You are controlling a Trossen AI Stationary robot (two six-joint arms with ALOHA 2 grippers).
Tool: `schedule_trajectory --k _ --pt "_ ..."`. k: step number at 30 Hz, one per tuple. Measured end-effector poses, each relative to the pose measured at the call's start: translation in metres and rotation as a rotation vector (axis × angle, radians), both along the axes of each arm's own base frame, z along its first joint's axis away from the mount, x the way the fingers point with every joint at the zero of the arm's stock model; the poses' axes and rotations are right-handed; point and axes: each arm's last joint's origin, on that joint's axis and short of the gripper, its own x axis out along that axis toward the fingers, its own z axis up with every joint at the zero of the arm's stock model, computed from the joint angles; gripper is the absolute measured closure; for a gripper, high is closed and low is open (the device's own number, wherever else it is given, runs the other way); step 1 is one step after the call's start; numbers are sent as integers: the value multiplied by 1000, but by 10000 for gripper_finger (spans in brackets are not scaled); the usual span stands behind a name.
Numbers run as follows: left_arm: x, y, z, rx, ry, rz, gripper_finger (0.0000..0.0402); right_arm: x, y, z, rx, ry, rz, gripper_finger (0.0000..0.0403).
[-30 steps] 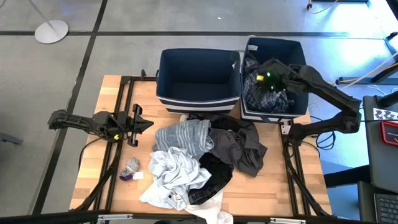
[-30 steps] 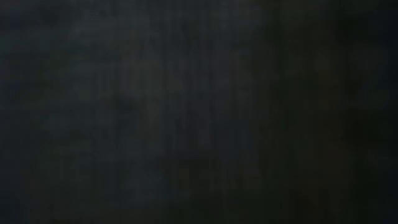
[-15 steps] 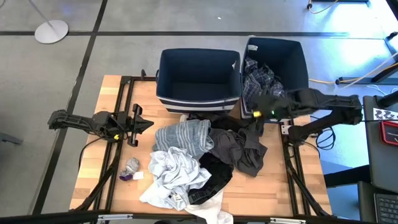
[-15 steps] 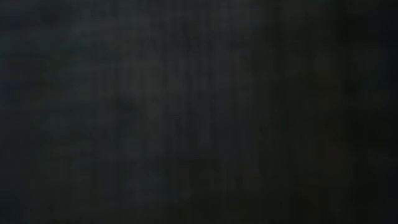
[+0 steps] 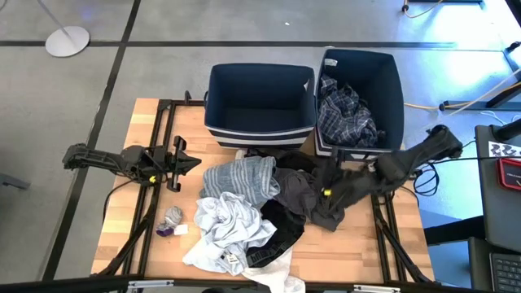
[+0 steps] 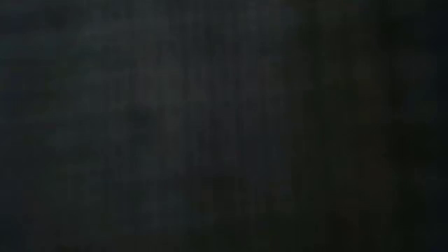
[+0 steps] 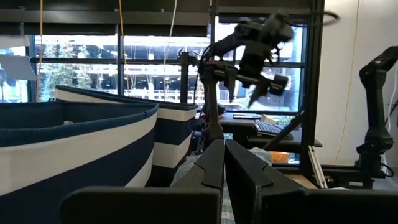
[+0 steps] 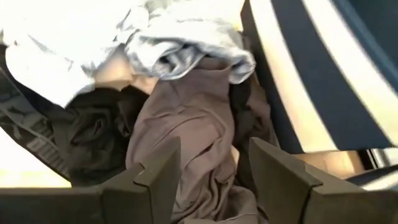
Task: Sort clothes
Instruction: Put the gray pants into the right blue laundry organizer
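Note:
The clothes lie heaped mid-table: a grey striped top [image 5: 241, 178], white pieces [image 5: 221, 225], a black item [image 5: 282, 230] and a dark grey-brown garment [image 5: 312, 194]. A blue-white plaid shirt [image 5: 345, 111] lies inside the right navy bin [image 5: 391, 89]. My right gripper [image 5: 329, 192] hovers open above the grey-brown garment [image 8: 186, 124], which shows between its fingers in the right wrist view, untouched. My left gripper [image 5: 184, 159] rests shut at the table's left, pointing toward the pile. The low view is dark.
The left navy bin [image 5: 260, 85] stands beside the right one at the table's far edge, nothing showing inside it. A small grey and purple piece [image 5: 172, 220] lies alone near the left of the pile. Bare wood shows along the table's left side [image 5: 122, 236].
My right gripper has swung from above the right bin toward the table's near edge, sinking a little and rolling as it went, and now hangs over the grey-brown garment. The plaid shirt stays in the bin. The pile has not moved.

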Motion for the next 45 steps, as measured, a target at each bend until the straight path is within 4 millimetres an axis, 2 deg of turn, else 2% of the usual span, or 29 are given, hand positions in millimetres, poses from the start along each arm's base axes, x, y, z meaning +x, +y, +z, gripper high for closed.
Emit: schedule_trajectory --k 3,10,19,29,33,38,45 --pt "0 0 0 0 0 0 398 11 10 -14 -36 49 13 210" --pt "0 0 0 2 1 1 398 29 20 -47 -152 217 33 210" --pt "0 0 0 8 1 2 398 21 13 -88 -227 232 0 210" --pt "0 0 0 18 1 14 398 29 -11 -130 -140 238 -95 210" --pt "0 0 0 18 2 14 398 36 -18 -133 -38 223 -100 210" --pt "0 0 0 17 2 16 398 41 -29 -135 -8 216 -132 210" --pt "0 0 0 18 2 16 398 48 -24 -156 140 140 16 210"
